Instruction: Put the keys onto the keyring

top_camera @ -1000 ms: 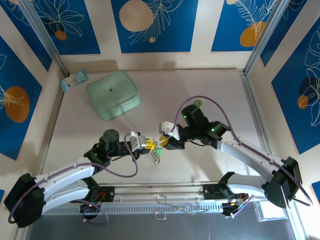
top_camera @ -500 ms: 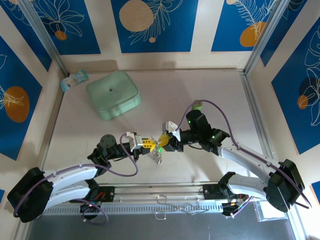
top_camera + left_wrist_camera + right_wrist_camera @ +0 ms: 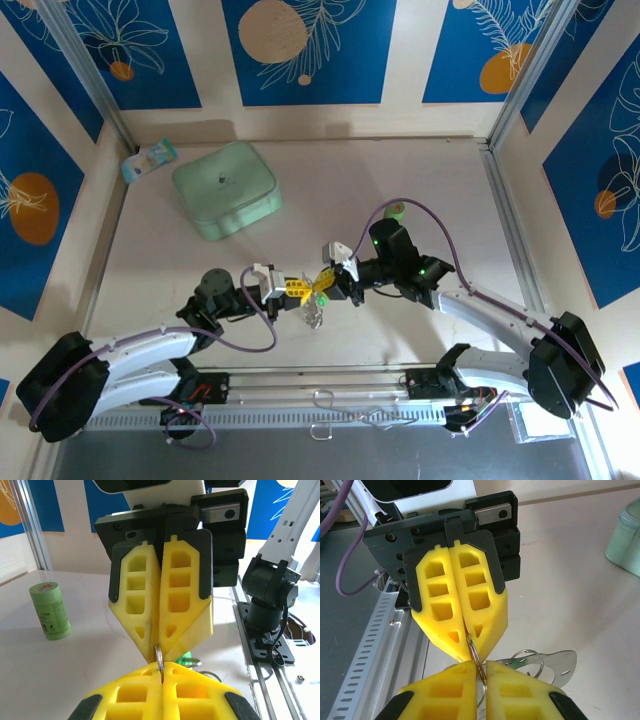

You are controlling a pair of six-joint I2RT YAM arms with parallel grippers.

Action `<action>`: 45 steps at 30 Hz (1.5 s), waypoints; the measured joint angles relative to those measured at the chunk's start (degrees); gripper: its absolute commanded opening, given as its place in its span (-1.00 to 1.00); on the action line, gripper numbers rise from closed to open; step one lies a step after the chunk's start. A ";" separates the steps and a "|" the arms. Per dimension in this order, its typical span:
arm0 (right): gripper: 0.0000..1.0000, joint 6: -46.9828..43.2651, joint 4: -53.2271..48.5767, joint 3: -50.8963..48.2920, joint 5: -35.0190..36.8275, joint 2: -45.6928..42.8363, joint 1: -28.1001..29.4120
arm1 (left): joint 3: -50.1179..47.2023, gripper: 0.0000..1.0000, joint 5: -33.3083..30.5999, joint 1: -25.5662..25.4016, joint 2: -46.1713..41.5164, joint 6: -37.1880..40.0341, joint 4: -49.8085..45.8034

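Two yellow-fingered grippers meet tip to tip over the table. The left gripper [image 3: 299, 290] is clamped fully closed on a thin silver ring of the keyring [image 3: 159, 656]. The right gripper [image 3: 322, 282] faces it head-on. Its fingers are closing on the same ring from the opposite side, so the wire stands upright between the two sets of fingertips.

Seen from the right wrist, more silvery rings and a flat metal tag [image 3: 555, 664] of the keyring trail below and beside the pinch. Whether they touch the table cannot be told. A green key [image 3: 189, 658] peeks out just beneath the right gripper's fingertips.

An upright green cylinder [image 3: 397, 211] stands near the right gripper's wrist. A mint-green box [image 3: 226, 189] sits well apart, beyond the left gripper.
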 measured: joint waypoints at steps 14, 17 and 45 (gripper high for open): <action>-1.00 -6.84 -11.56 5.95 2.05 1.05 0.85 | 2.51 -0.59 -1.29 -0.02 -4.31 3.72 -10.64; -1.00 -10.23 -16.50 9.01 4.79 1.07 1.84 | 4.72 -0.61 -1.70 -0.02 -5.55 6.23 -16.55; -0.25 -8.31 -14.53 5.16 5.22 -0.66 1.51 | 3.54 -1.00 -1.44 -0.02 -4.70 6.01 -15.23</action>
